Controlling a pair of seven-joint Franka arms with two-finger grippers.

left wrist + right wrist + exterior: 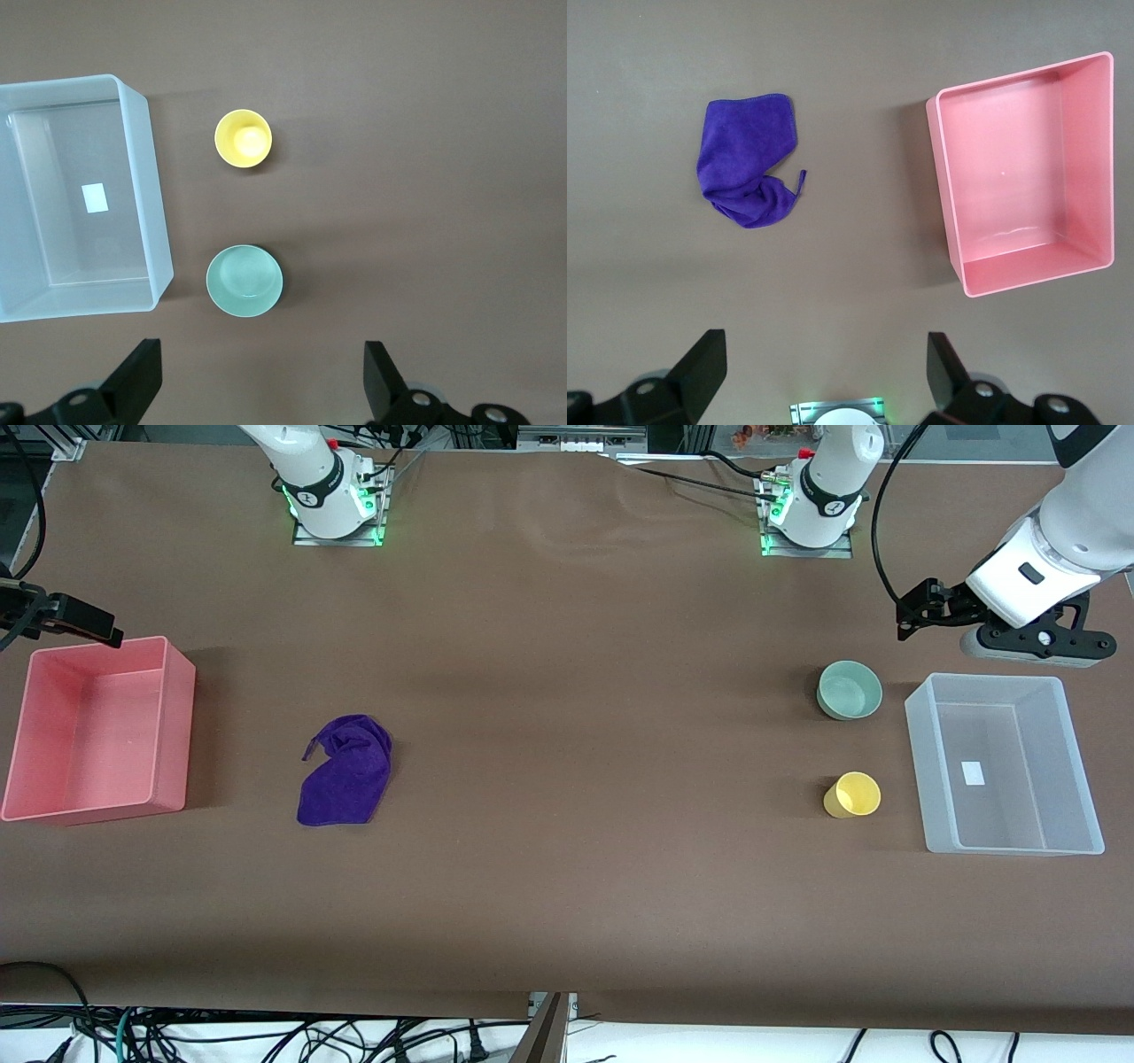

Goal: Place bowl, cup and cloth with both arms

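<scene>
Both tools wide open and empty, with open desk (pixel 567 886) between the bins.

I see the pink bin (pixel 93 731) at the right arm's end and the clear bin (pixel 1005 766) at the left arm's. The cloth (pixel 345 772) lies near the pink bin; bowl (pixel 849 689) and cup (pixel 853 794) sit beside the clear one, cup nearer the front edge. My left tool (pixel 261 381) hovers over the desk's left-arm end, right tool (pixel 824 376) by the pink bin.

I count one sage-green bowl (pixel 850 689), one yellow cup (pixel 853 794) and one purple cloth (pixel 346 771) on the desk. I log two bins: one pink bin (pixel 174 726) and one clear plastic bin (pixel 921 753). Two white arms, two grippers.
</scene>
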